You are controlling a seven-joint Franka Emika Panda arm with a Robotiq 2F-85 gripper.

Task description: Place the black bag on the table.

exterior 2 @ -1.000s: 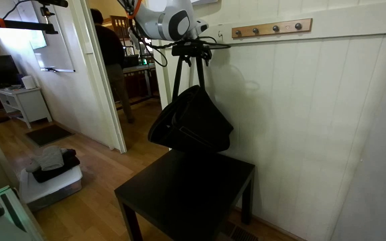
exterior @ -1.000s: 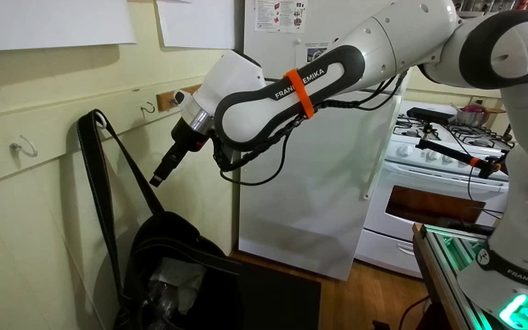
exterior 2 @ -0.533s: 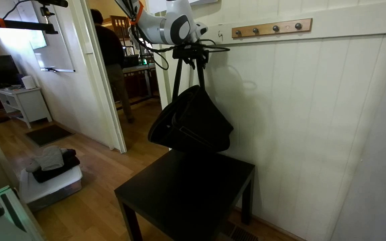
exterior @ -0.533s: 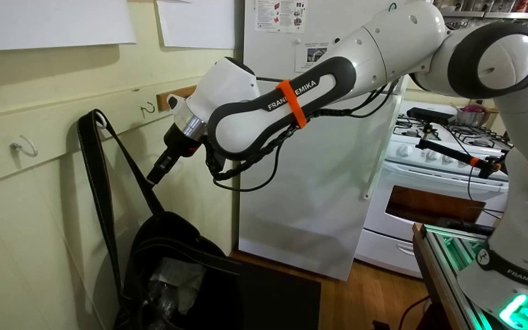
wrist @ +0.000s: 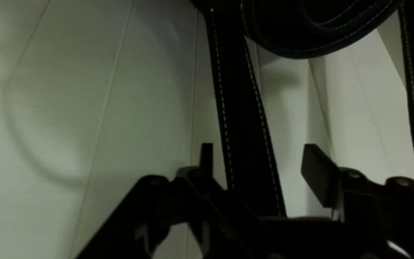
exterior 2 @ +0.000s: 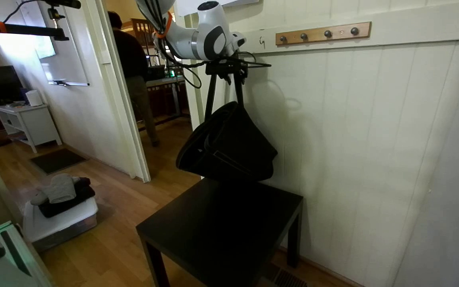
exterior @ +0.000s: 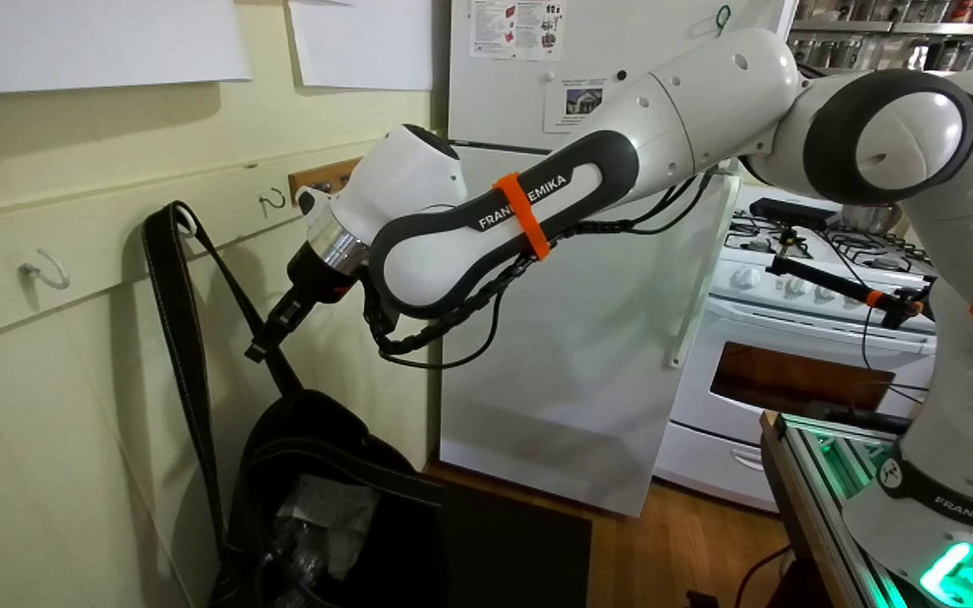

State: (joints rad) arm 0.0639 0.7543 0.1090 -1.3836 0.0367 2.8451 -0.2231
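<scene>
Pincer (wrist: 261, 162) gapes around a flat, white-stitched bag strap (wrist: 242, 111).

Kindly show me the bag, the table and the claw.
Bag (exterior 2: 243, 147): in an exterior view, its body.
Table (exterior 2: 217, 229): in an exterior view, its top.
Claw (wrist: 259, 158): wrist view, midway between its tips.

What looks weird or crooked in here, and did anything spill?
The black bag looks lopsided: it hangs by a strap looped over a hook and sags open, tilted to one side. A heap of cloth lies on a storage box on the floor, a bit untidy. I can't see anything spilled or broken.
</scene>
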